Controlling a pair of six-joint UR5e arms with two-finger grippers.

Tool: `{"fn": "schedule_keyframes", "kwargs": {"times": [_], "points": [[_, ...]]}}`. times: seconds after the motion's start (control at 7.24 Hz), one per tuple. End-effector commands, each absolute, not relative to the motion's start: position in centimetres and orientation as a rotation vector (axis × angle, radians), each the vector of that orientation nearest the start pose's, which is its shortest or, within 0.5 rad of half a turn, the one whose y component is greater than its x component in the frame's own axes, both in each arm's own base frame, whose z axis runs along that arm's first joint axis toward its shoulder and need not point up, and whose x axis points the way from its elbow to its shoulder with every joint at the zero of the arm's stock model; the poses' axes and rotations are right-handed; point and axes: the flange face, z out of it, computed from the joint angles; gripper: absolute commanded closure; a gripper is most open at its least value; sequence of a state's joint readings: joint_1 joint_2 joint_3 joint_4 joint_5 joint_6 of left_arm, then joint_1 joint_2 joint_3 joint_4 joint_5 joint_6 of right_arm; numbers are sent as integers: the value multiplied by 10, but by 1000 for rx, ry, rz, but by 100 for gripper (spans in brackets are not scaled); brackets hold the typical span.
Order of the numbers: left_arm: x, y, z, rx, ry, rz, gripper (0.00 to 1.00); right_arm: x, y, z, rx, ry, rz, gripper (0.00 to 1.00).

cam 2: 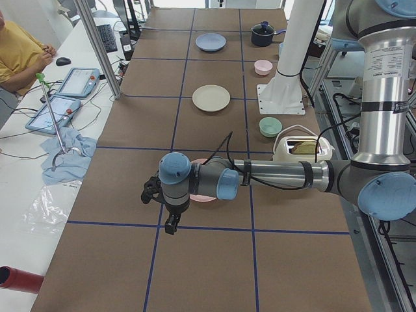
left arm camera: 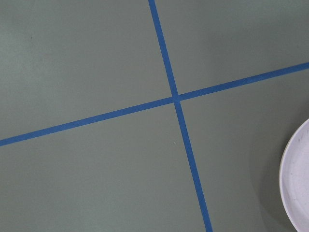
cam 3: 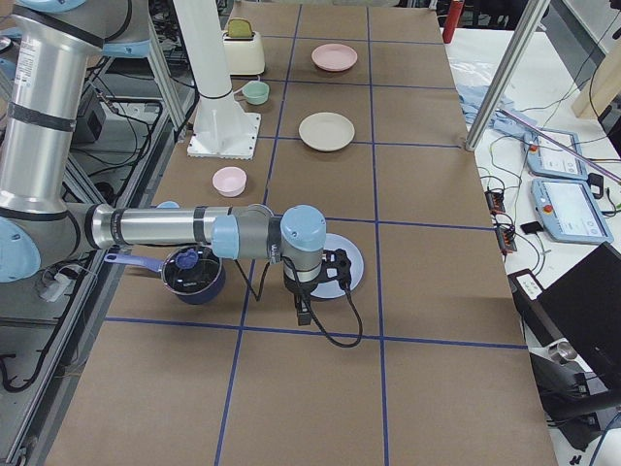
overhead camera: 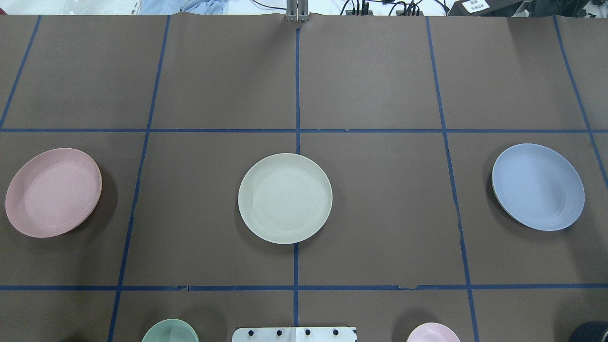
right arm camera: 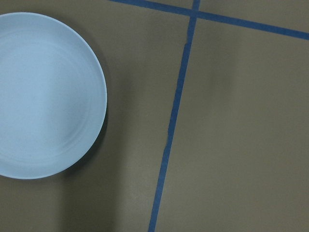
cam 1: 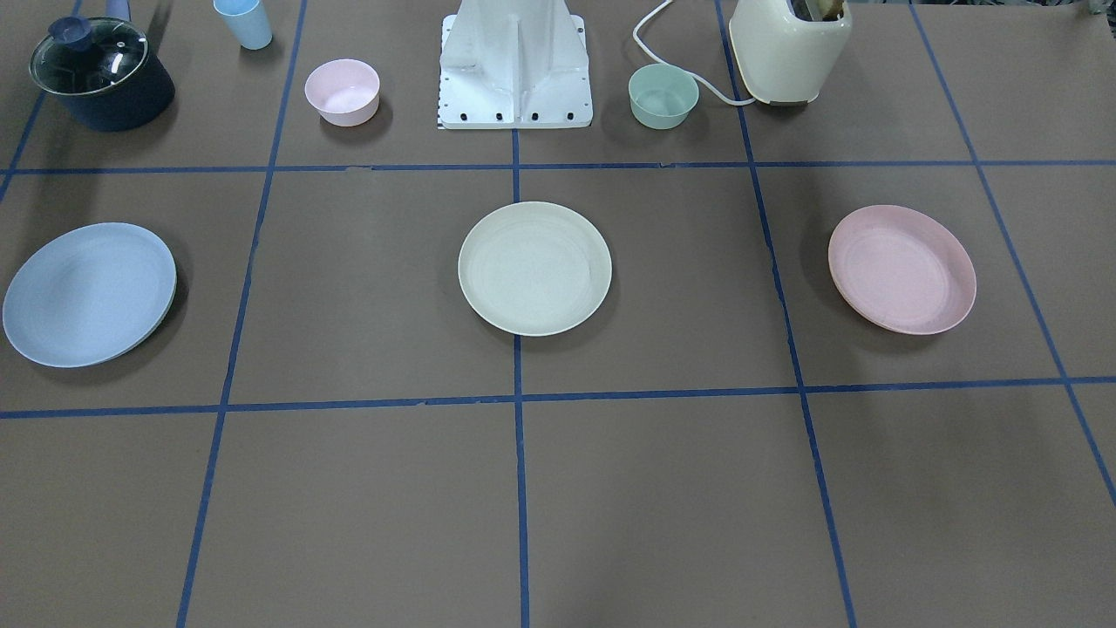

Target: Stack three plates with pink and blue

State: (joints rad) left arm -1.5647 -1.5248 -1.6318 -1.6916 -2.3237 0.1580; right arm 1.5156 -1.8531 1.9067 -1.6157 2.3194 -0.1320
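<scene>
I see cream plate (overhead camera: 285,198) centred, pink plate (overhead camera: 53,192) left, blue plate (overhead camera: 537,186) right, well apart. I cannot tell how wide left gripper (cam 2: 170,224) or right gripper (cam 3: 304,313) stands. Far label (overhead camera: 472,5) unreadable.

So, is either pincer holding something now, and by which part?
Nothing seems held: the pink plate, cream plate and blue plate all lie free on the table.

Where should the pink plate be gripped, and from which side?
Probably its raised rim: the pink plate lies flat and shallow on the table, leaving nothing else to pinch. Come from above, one finger inside the rim, on the edge facing the cream plate.
</scene>
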Motion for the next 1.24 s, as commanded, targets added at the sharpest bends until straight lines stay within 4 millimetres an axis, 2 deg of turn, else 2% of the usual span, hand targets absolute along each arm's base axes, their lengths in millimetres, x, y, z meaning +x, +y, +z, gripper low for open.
{"fn": "schedule_keyframes", "kwargs": {"times": [0.0, 0.28, 0.41, 0.69, 0.83, 1.11], "points": [[-62, -483, 633, 206, 740, 215, 0, 45, -377, 621, 39, -749, -182, 0], [-62, -484, 622, 226, 736, 223, 0, 45, -378, 620, 42, -750, -183, 0], [-62, -484, 623, 256, 717, 251, 0, 45, -380, 617, 72, -749, -194, 0], [-61, -477, 654, 385, 708, 323, 0, 44, -387, 606, 169, -748, -229, 0], [-62, -480, 661, 432, 696, 335, 0, 44, -394, 595, 246, -740, -253, 0], [-61, -499, 639, 499, 702, 311, 0, 43, -398, 589, 298, -743, -268, 0]]}}
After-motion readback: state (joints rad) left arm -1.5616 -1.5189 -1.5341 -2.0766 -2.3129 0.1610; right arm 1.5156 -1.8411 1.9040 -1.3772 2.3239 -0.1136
